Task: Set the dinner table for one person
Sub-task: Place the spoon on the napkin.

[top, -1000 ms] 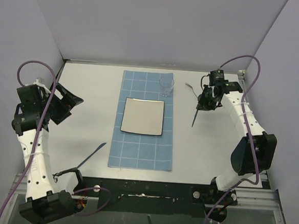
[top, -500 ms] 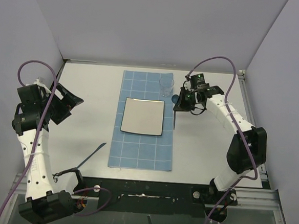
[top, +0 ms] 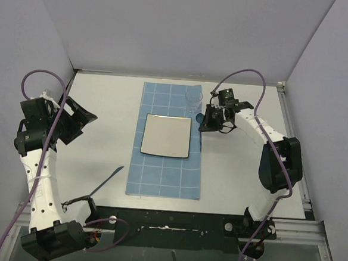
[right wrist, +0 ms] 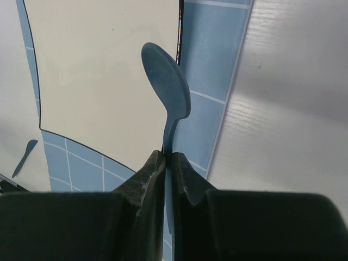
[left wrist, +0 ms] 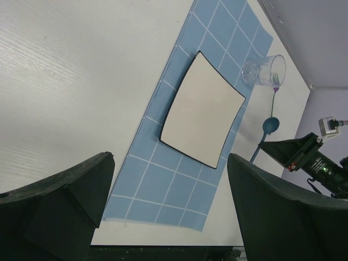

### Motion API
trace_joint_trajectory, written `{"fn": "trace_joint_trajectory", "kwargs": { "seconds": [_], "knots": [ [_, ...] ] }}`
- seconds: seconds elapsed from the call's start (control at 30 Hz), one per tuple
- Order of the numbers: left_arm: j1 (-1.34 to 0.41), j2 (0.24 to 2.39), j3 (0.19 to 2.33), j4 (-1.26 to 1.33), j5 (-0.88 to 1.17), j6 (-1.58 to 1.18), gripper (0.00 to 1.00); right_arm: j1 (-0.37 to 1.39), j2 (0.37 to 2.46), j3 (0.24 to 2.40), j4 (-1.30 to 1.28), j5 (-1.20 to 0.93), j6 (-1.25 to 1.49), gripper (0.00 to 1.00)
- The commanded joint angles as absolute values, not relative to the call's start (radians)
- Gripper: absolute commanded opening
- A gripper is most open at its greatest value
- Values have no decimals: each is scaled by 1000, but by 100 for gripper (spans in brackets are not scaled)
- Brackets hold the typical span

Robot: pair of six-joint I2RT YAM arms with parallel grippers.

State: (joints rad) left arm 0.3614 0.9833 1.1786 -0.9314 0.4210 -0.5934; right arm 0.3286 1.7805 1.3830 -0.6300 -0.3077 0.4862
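Right gripper (right wrist: 167,157) clamped on handle of blue spoon (right wrist: 166,87), bowl just right of plate (top: 166,135); can't tell if it touches down. Left gripper (top: 82,117) jaws wide, nothing between, well left of plate. I see dinner table (top: 104,102) under plate, blue mat (top: 163,177) between. Glass (top: 193,99) just beyond plate's far right corner. Knife (top: 108,181) near-left of plate, on bare table.

From here, the left arm (top: 42,181) and right arm (top: 253,125) look alike: white shells, black joint housings. Behind the left gripper (top: 84,111) a purple cable (top: 42,72) loops out, and small dark holes dot the white link. The right gripper (right wrist: 167,157) has black tapered fingers (right wrist: 142,182), with a second purple cable (top: 245,72) behind.
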Motion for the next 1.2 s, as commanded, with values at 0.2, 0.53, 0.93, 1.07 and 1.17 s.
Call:
{"fn": "trace_joint_trajectory", "kwargs": {
  "seconds": [0.2,0.53,0.93,1.07,1.17],
  "knots": [
    [358,984,1213,-897,409,-576,84,357,1861,1317,-480,-264,502,0],
    [359,992,1212,-895,402,-574,85,370,1924,1325,-446,-242,505,0],
    [359,1003,1216,-897,395,-568,84,377,1990,1400,-441,-237,514,0],
    [358,1010,1218,-895,390,-568,84,377,2013,1430,-447,-227,506,0],
    [358,1014,1219,-896,390,-566,84,375,2030,1455,-458,-220,499,0]
  ]
}}
